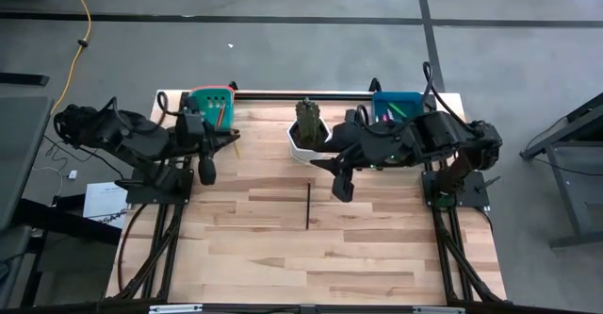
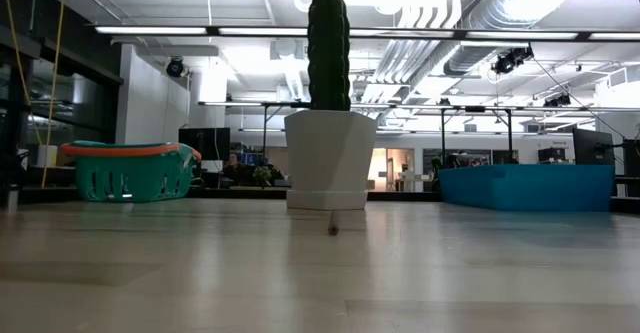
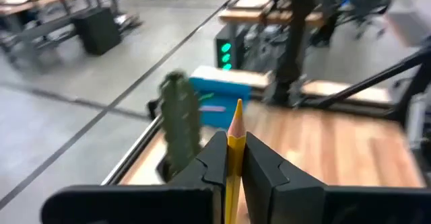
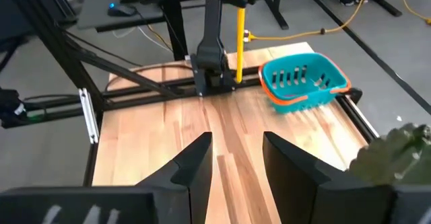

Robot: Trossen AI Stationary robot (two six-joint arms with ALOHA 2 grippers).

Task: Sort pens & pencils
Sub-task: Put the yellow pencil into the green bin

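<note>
Flanking white cactus pot (image 1: 308,147): teal basket (image 1: 209,107), blue bin (image 1: 397,105).

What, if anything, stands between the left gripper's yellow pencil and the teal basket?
Nothing visible. The left gripper, shut on the yellow pencil, hangs just in front of the teal basket, with only bare table between them.

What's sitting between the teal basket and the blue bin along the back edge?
The white cactus pot stands between the teal basket and the blue bin, in the high view.
</note>
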